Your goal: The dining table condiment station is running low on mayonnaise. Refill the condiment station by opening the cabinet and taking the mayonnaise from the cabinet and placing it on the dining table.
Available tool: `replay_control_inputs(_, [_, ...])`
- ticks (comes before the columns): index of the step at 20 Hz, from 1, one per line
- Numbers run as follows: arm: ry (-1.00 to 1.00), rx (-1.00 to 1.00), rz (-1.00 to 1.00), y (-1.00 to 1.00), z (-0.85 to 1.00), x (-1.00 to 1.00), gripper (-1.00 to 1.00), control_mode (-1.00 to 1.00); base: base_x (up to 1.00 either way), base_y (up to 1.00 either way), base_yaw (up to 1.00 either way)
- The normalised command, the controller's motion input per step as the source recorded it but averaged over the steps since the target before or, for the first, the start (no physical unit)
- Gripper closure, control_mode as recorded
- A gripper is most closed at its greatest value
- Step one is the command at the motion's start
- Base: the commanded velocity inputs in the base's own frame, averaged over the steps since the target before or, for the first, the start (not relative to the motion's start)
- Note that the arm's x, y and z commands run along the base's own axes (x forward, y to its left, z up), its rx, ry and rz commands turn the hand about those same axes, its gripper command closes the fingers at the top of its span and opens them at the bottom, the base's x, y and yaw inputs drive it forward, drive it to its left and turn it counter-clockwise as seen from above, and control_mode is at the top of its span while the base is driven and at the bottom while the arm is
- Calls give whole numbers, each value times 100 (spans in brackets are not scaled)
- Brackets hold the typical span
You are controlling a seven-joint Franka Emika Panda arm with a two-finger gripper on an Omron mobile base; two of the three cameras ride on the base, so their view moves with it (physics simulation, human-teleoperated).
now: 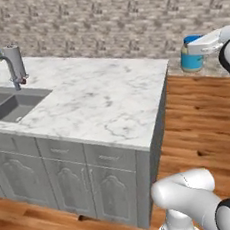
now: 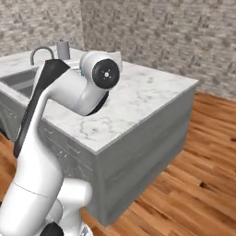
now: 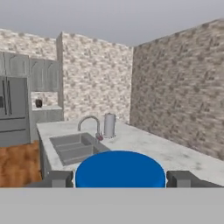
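The mayonnaise (image 1: 192, 61), a small jar with a blue lid and teal label, hangs in the air just past the right end of the dining table (image 1: 100, 98). My gripper (image 1: 194, 48) reaches in from the right and is shut on it near the lid. In the hand view the jar's blue lid (image 3: 120, 168) sits between the two dark fingertips (image 3: 59, 178) of the gripper (image 3: 120, 179), with the marble table (image 3: 148, 146) stretching away beyond it. Grey wall cabinets (image 3: 41, 74) stand far off at the left of that view.
An inset sink (image 1: 13, 105) with a curved faucet (image 1: 1, 68) and a grey canister (image 1: 15, 61) occupies the table's left end. A brick wall (image 1: 107, 22) runs behind. Wood floor (image 1: 203, 123) lies right of the island. My own elbow (image 2: 99, 73) looms over the table's near edge.
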Motion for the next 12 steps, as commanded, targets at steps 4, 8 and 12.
replay_control_inputs(4, [0, 0, 0, 0, 0, 0, 100, 100, 89, -100, 32])
replay_control_inputs(8, [0, 0, 0, 0, 0, 0, 100, 100, 76, -100, 29])
replay_control_inputs(12, [0, 0, 0, 0, 0, 0, 100, 100, 36, -100, 18])
